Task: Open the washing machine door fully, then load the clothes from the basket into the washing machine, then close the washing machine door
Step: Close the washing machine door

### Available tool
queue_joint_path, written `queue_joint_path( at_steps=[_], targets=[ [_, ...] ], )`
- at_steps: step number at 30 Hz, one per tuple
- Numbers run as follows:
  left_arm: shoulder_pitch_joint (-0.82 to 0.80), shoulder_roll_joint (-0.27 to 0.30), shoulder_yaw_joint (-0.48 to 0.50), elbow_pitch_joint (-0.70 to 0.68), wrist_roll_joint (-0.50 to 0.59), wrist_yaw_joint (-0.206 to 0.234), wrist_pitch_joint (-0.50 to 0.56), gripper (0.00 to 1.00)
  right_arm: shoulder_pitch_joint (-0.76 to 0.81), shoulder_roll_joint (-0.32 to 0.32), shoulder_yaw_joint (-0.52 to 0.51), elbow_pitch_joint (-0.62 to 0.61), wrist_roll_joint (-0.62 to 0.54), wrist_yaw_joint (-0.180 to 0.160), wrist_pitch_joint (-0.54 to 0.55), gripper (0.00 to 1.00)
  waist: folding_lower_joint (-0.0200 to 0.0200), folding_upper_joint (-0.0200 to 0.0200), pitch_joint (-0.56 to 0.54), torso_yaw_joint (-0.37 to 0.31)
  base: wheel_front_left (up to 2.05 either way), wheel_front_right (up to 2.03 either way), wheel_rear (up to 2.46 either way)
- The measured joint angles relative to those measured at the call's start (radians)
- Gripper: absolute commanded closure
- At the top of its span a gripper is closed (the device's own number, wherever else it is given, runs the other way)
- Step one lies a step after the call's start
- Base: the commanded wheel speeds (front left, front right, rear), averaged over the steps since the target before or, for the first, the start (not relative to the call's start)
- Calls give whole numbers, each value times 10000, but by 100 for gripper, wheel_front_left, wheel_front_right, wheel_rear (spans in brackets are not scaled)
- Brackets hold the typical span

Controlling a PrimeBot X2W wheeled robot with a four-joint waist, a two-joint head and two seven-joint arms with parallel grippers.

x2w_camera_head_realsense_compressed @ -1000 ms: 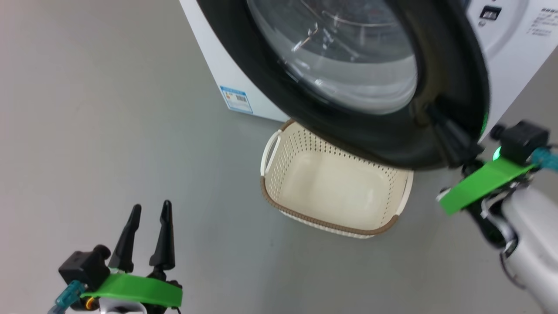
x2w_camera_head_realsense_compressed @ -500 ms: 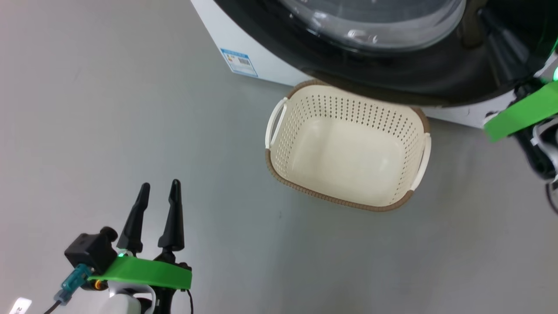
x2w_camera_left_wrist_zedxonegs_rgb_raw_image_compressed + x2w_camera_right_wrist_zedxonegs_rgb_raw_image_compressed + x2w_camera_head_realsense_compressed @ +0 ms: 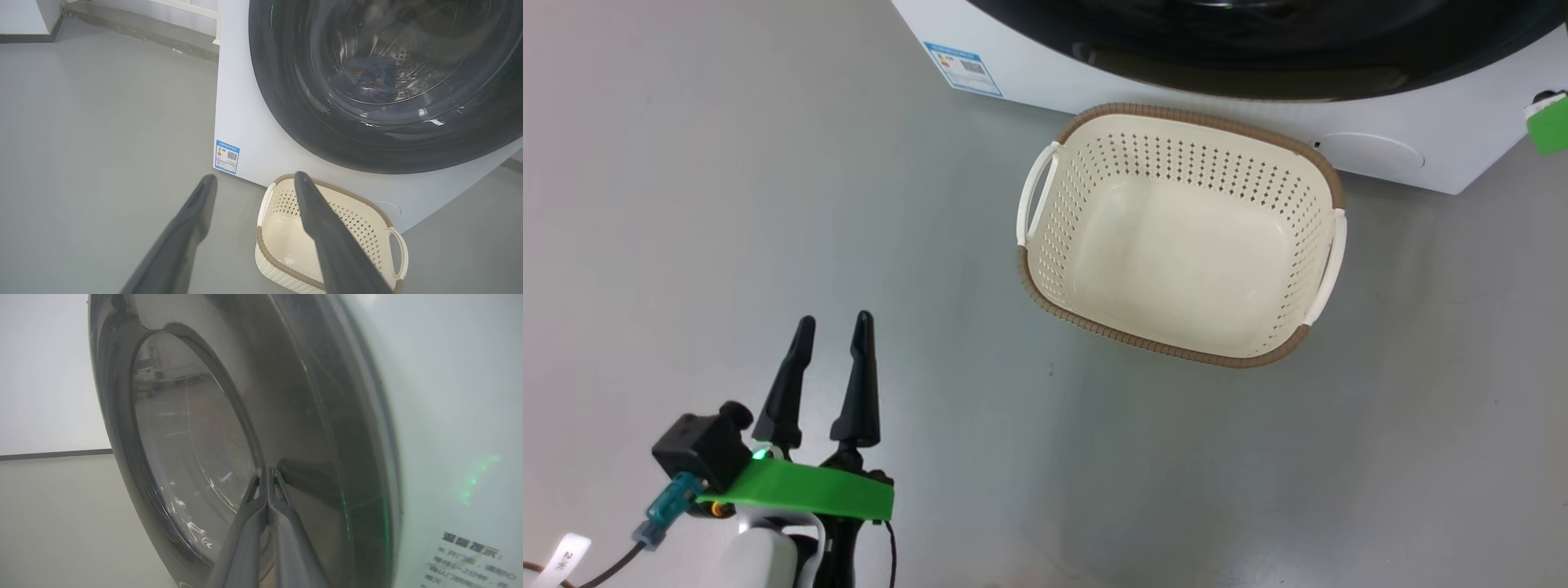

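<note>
Grey floor [image 3: 727, 204] runs across your head view, and the basket [image 3: 1168, 349] stands on it just before the washing machine [image 3: 1380, 151], its bare cream bottom showing. The washing machine door [image 3: 1258, 49] crosses the top edge as a black band, and a blue label sticker [image 3: 964, 69] marks the machine's lower left corner. Your left gripper [image 3: 835, 322] hovers over the floor at the lower left, well apart from the basket, with its two dark fingers spread and nothing between them. Your left wrist view looks between those fingers [image 3: 192, 220] at the machine's front. The door lies flat against it, and through the tinted glass you can make out the clothes [image 3: 367, 79] as a dark bluish heap on the steel drum. The basket sits below the door, near the machine's base. In your right wrist view, the right gripper [image 3: 267, 471] has its fingers pressed together and holds nothing. Its tips are at the door's glossy black ring, just beside the bulging window; you cannot tell whether they touch it.
</note>
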Motion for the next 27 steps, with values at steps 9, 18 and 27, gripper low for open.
queue_joint_path(
  at_steps=[9,18,27],
  targets=[
    [-10,-38,-12,58,0,0,0,0,-134,4,-54,150,0,13,17,100,-1,0,-172,22,0,0,0],
    [-7,21,15,144,0,0,0,0,116,128,-368,109,-128,-35,0,63,-1,0,-646,-131,0,0,0],
    [152,297,27,311,0,0,0,0,1683,648,-640,-577,-541,-79,0,0,-2,0,-1527,-471,0,0,0]
  ],
)
